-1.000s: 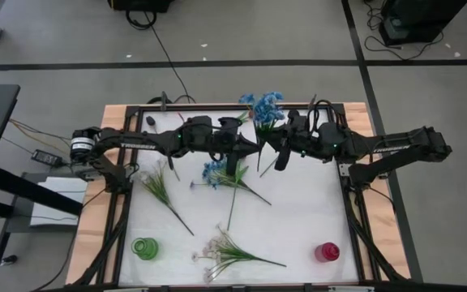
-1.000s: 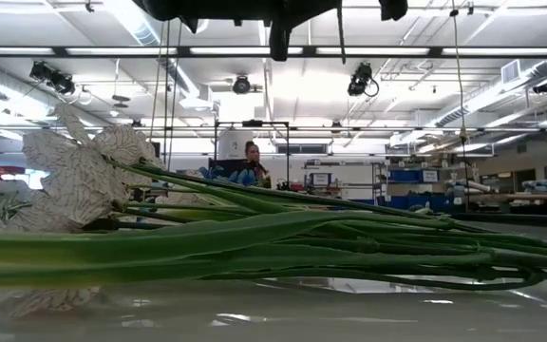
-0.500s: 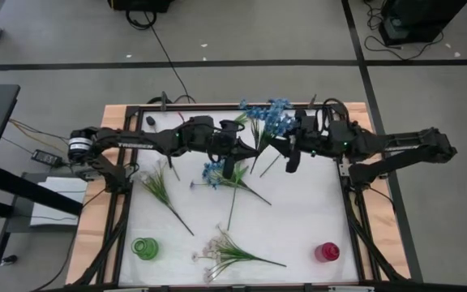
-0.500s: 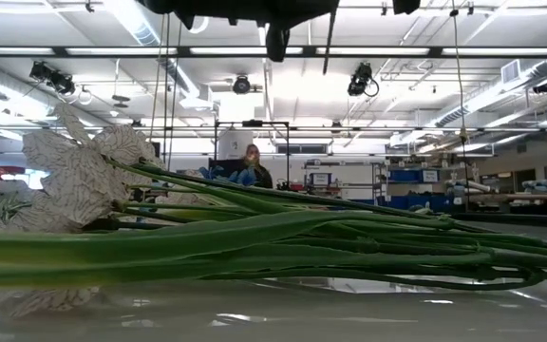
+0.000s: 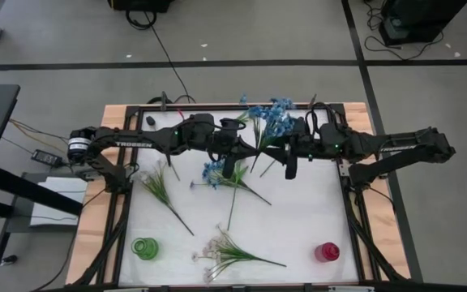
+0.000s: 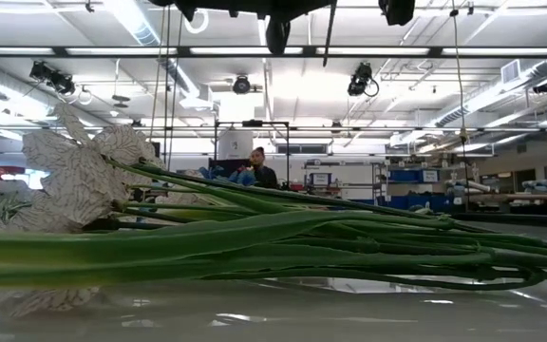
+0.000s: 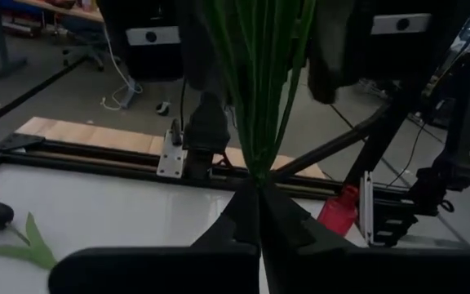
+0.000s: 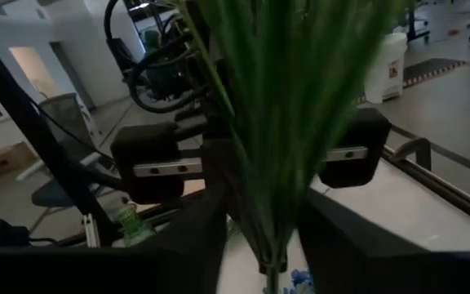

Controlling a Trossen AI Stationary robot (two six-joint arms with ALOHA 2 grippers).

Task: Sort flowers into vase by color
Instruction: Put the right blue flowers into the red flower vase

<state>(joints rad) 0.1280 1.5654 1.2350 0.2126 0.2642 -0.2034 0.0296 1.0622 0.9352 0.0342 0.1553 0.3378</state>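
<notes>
The left gripper [image 5: 235,154] is clamped and the right gripper [image 5: 284,154] is closing on the blue flower bunch [image 5: 270,118], held up over the table's [image 5: 298,219] far edge.

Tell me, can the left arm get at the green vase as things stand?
Probably not yet: the left gripper is shut on the blue flower, with the right gripper still closing on it. The path to the green vase looks open.

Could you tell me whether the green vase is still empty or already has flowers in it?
Empty. In the high view the green vase stands upright at the table's front left with nothing in it.
</notes>
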